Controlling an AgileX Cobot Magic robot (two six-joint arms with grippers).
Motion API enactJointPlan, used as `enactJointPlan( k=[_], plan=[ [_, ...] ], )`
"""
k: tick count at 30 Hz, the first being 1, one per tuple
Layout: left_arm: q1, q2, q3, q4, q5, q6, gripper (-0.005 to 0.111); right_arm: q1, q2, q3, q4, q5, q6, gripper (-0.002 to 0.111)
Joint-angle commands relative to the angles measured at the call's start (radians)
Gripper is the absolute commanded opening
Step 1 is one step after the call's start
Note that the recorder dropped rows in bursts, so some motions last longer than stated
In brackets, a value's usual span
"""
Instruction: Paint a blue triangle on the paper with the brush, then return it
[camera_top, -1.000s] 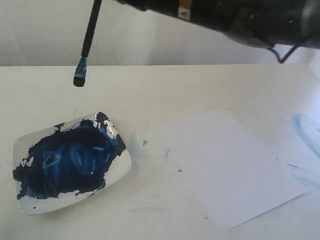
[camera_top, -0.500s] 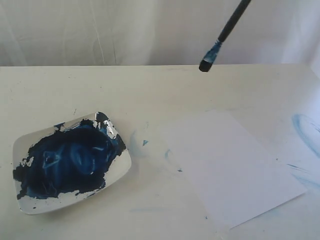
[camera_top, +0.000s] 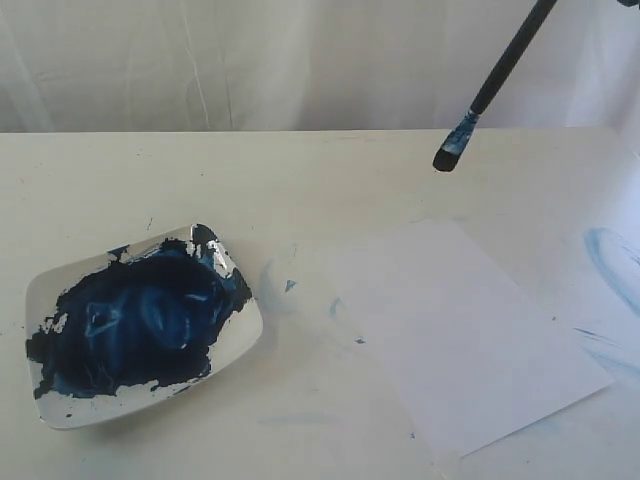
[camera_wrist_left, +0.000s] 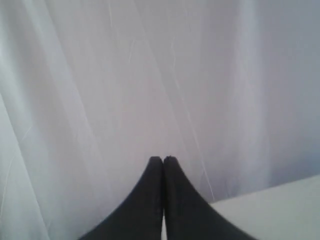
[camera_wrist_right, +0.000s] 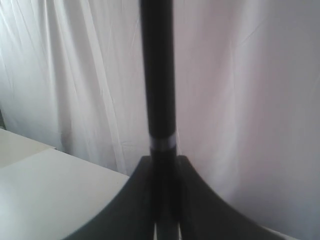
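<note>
The brush (camera_top: 500, 75) hangs tilted in the air at the upper right, its blue-stained bristles (camera_top: 448, 153) above the far edge of the table, short of the paper (camera_top: 460, 335). The white sheet lies flat and skewed at the right, with no blue triangle on it. In the right wrist view my right gripper (camera_wrist_right: 163, 162) is shut on the brush's black handle (camera_wrist_right: 158, 75), just below its pale band. My left gripper (camera_wrist_left: 163, 161) is shut on nothing and faces the white curtain. Neither gripper shows in the exterior view.
A white rounded dish (camera_top: 48, 290) smeared with dark blue paint (camera_top: 140, 320) sits at the front left. Pale blue curved smears (camera_top: 612, 262) mark the table right of the paper. Small blue specks (camera_top: 289, 285) lie between dish and sheet. A white curtain (camera_top: 250, 60) hangs behind.
The brush has swung from above the dish at the left across to the upper right, and its tip has stayed at about the same height. The dark arm seen a second ago has left the exterior view.
</note>
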Motion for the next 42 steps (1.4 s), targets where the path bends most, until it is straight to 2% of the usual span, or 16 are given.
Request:
enactJointPlan(
  k=[1,4,7,10,13,20,21,23,27,29,33,35,36,38,40,42],
  plan=[
    [0.0,-0.004,0.002,-0.008,-0.213,-0.025,0.0,-0.005,-0.008,0.003,0.002,0.001,0.014,0.0],
    [0.0,-0.004,0.002,-0.045,-0.261,-0.049,0.0,-0.005,-0.008,0.003,0.002,0.003,0.014,0.0],
    [0.0,0.02,-0.055,-0.086,-0.062,-0.134,0.0,-0.005,-0.008,0.003,0.002,0.008,0.014,0.0],
    [0.0,0.146,-0.166,-0.007,0.092,-0.32,0.0,-0.005,-0.008,0.003,0.002,0.018,0.014,0.0],
    [0.0,0.369,-0.291,0.266,0.062,-0.544,0.0,-0.005,-0.008,0.003,0.002,0.04,0.014,0.0],
    [-0.002,1.001,-0.692,1.334,-0.173,-1.453,0.0,-0.005,-0.008,0.003,0.002,0.045,0.014,0.0],
    [-0.012,1.086,-0.767,1.441,-0.209,-1.532,0.0,-0.005,-0.008,0.003,0.002,0.047,0.014,0.0],
    [-0.04,1.226,-0.879,1.441,-0.227,-1.549,0.0,-0.005,-0.008,0.003,0.002,0.064,0.014,0.0],
    [-0.146,1.41,-1.038,1.441,-0.072,-1.471,0.0,-0.005,-0.008,0.003,0.002,0.128,0.014,0.0],
    [-0.218,1.483,-1.092,1.441,0.095,-1.301,0.0,-0.005,-0.008,0.003,0.002,0.144,0.014,0.0],
    [-0.312,1.596,-1.159,1.441,0.702,-0.926,0.0,-0.005,-0.008,0.003,0.002,0.147,0.014,0.0],
    [-0.32,1.644,-1.186,1.374,0.896,-0.805,0.0,-0.005,-0.008,0.003,0.002,0.147,0.014,0.0],
    [-0.32,1.651,-1.196,1.28,0.919,-0.732,0.0,-0.005,-0.008,0.003,0.002,0.147,0.014,0.0],
    [-0.32,1.654,-1.209,0.887,0.895,-0.437,0.0,-0.005,-0.008,0.003,0.002,0.149,0.014,0.0],
    [-0.333,1.654,-1.21,0.339,0.861,0.03,0.0,-0.005,-0.008,0.003,0.002,0.157,0.014,0.0],
    [-0.358,1.662,-1.234,-0.176,0.954,0.52,0.0,-0.005,-0.006,0.003,0.002,0.158,0.014,0.0]
  ],
)
